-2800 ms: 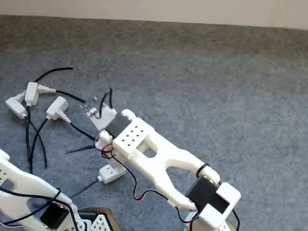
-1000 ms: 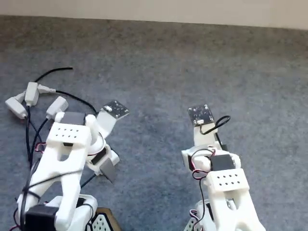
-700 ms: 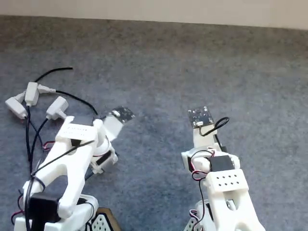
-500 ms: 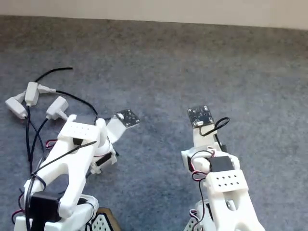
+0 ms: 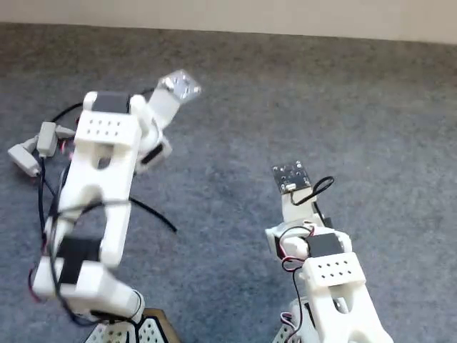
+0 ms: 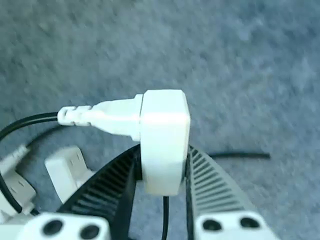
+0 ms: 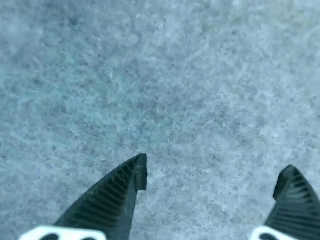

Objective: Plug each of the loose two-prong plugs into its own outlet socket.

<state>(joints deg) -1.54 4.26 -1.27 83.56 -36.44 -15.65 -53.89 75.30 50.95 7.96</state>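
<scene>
We see a boxy white connector point(image 6: 165, 125) whose white strain relief and black cable point(image 6: 22, 125) leave sideways. It sits clamped between the ribbed fingers point(image 6: 210, 185) of the left gripper point(image 6: 164, 152), above grey carpet point(image 6: 250, 60). The right gripper point(image 7: 216, 165) gapes wide and empty.

The bench point(image 5: 307, 93) is covered from near to far edge by a grey, short-piled covering point(image 5: 385, 150), mottled and felt-like in grain. Along the far edge a pale beige strip point(image 5: 285, 13) is seen, possibly a wall or bare floor beyond. Its border is set slightly askew, widening toward the far right. At the near left a small brown patch point(image 5: 158, 315) is shown. Even light is spread throughout, and only soft shadows are cast.
</scene>
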